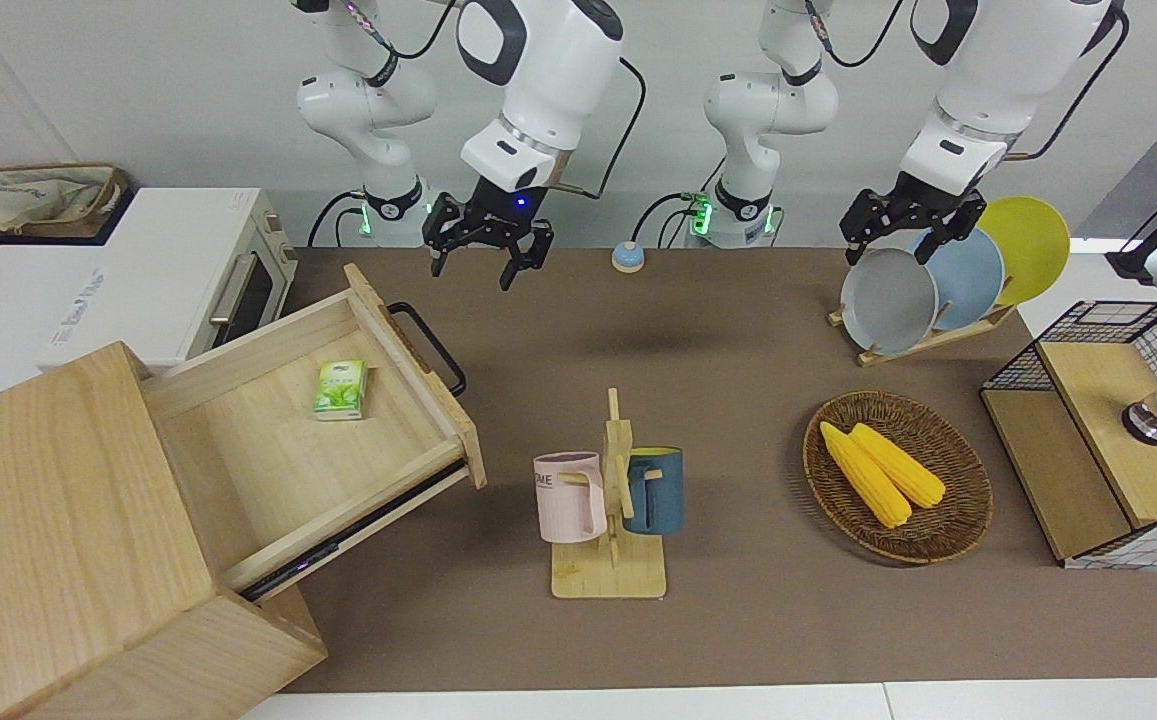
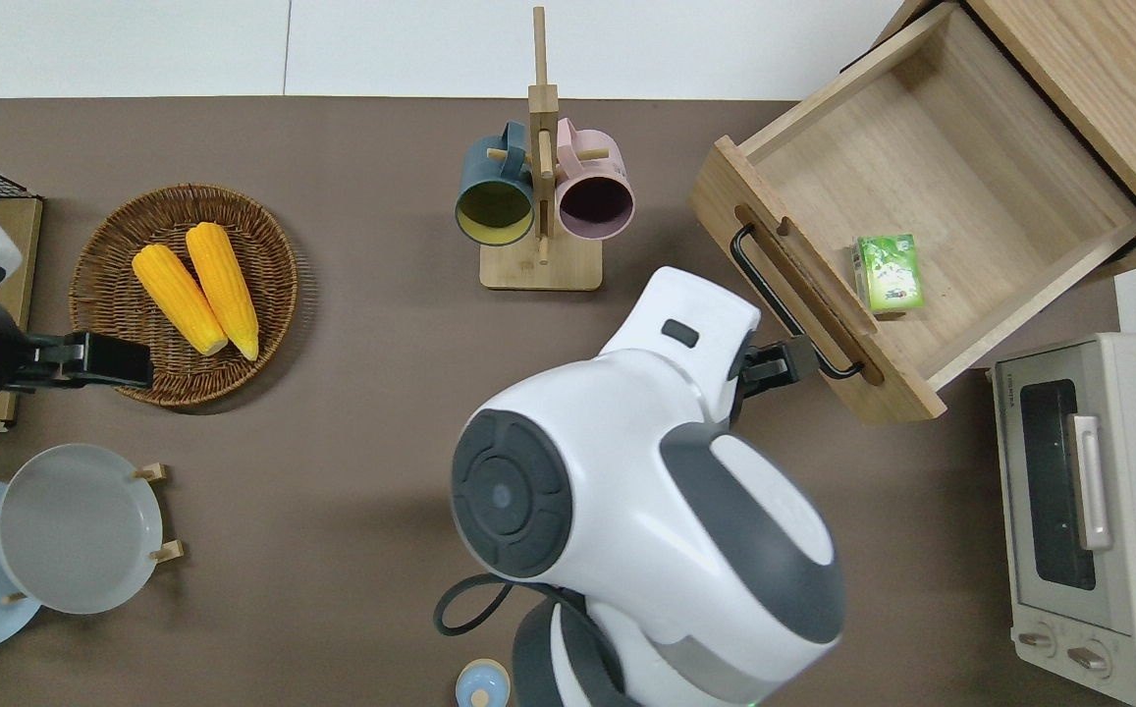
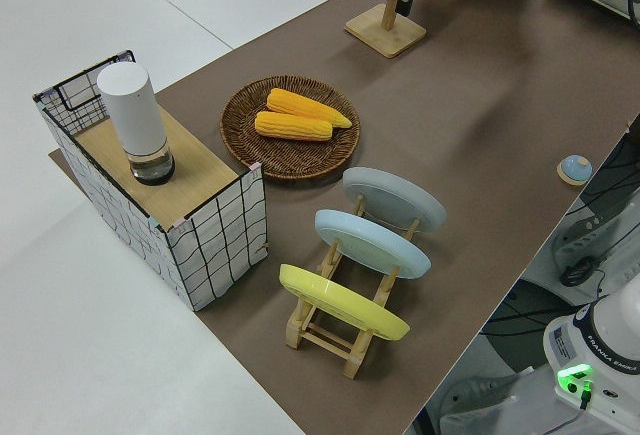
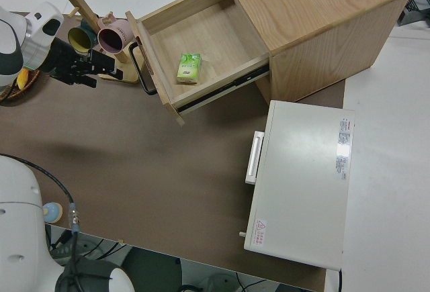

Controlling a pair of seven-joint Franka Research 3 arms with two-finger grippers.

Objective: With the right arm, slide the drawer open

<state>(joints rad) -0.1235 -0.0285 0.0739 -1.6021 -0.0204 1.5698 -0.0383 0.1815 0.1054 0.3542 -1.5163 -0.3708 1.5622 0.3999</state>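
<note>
The light-wood drawer (image 1: pixel 268 470) stands pulled far out of the large pale wooden box (image 1: pixel 48 520). Its black bar handle (image 1: pixel 428 345) is free. A small green packet (image 1: pixel 340 388) lies inside. My right gripper (image 1: pixel 488 268) hangs in the air, points down, and is open and empty. In the overhead view the right gripper (image 2: pixel 779 361) is mostly hidden under its own arm, over the brown mat beside one end of the handle (image 2: pixel 788 299), apart from it. The right side view shows the right gripper (image 4: pixel 107 70) next to the handle (image 4: pixel 142 70). The left arm is parked.
A mug rack (image 1: pixel 610 500) with a pink and a blue mug stands mid-table. A white toaster oven (image 1: pixel 188 280) sits beside the box, nearer to the robots. A wicker basket (image 1: pixel 948 520) with corn, a plate rack (image 1: pixel 928 290) and a wire-mesh box (image 1: pixel 1108 430) are toward the left arm's end.
</note>
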